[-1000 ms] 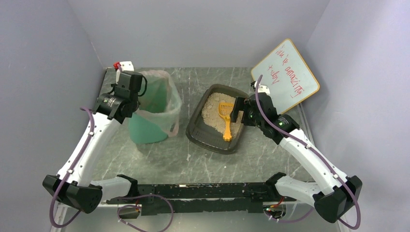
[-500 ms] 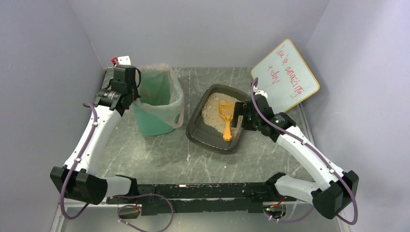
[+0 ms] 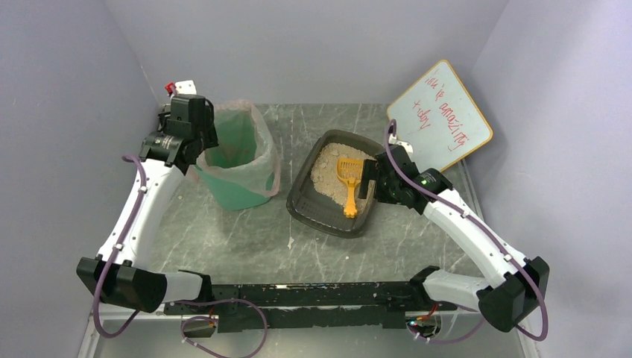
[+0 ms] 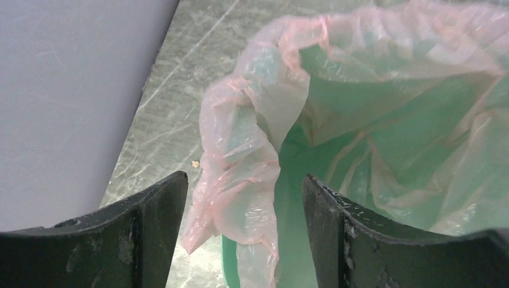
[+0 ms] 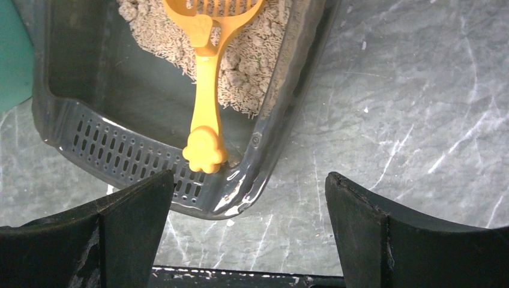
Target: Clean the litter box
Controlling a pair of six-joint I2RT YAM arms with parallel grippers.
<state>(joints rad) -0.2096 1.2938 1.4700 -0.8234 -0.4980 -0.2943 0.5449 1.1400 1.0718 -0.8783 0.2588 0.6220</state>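
Right gripper (image 5: 249, 183): jaws wide apart, holding nothing, hovering over the near corner of the litter box (image 5: 78, 141). The orange scoop (image 5: 206, 90) lies just ahead inside the box, its handle end slightly off the jaws' midline, on the slotted ledge.

Judgement: centre over the handle, set the jaws across it, and descend clear of the box rim.

Left gripper (image 4: 243, 183): jaws apart, astride the bin liner (image 4: 240, 138) rim, not pinching.
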